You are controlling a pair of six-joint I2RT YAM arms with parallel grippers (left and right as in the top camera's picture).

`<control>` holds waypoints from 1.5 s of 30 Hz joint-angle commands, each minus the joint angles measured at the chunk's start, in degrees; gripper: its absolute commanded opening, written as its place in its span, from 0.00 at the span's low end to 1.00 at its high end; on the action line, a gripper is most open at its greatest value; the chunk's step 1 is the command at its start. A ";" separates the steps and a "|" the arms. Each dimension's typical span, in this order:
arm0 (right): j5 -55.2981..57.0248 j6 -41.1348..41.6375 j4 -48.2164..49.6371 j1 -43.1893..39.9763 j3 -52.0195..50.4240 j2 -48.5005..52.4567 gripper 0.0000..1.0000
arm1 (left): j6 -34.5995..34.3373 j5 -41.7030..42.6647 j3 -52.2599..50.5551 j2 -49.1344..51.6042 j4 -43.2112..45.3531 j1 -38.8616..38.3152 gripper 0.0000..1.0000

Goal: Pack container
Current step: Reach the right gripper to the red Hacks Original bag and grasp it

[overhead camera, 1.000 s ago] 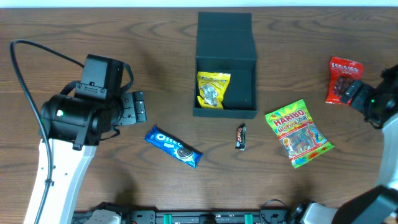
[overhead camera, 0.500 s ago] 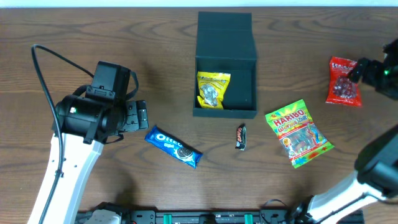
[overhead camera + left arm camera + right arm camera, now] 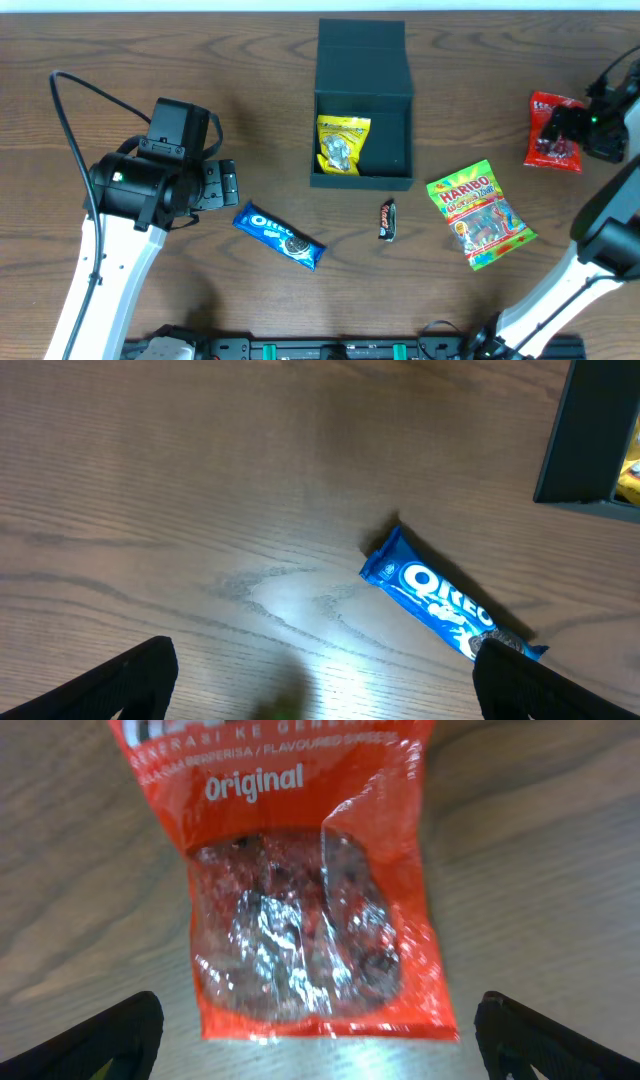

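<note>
The container (image 3: 362, 181) sits at 12 o'clock on the table (image 3: 120, 60), lid flipped back, with 1 yellow packet (image 3: 343, 143) inside. 4 snacks lie outside it, so packing looks barely begun.

The step in hand is reaching. The right gripper (image 3: 318, 1010) hangs jaws wide over the red packet (image 3: 310, 920) at 2 o'clock. The left gripper (image 3: 322, 660), equally wide and empty, hovers at 10 o'clock of the Oreo pack (image 3: 450, 600). Next, the right likely needs to drop and close on the crinkly bag (slippery, I judge).

Since 1 second ago the left gripper has barely moved and the right has swung up over the red packet. No snack has moved.
</note>
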 commanded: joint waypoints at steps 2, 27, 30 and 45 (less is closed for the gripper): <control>1.22 -0.57 1.29 0.94 1.03 1.31 0.99 | 0.61 -1.05 0.00 -0.33 -0.15 0.24 0.95; 2.64 -0.83 9.09 4.09 1.03 3.43 0.99 | 0.63 -1.05 0.00 -0.33 0.48 0.24 0.95; 2.73 -0.83 9.05 3.85 1.01 4.15 0.99 | 0.63 -1.07 0.00 -0.33 0.50 0.24 0.95; 2.75 -0.85 8.68 3.72 1.03 6.21 0.99 | 0.63 -1.07 0.00 -0.33 0.70 0.24 0.95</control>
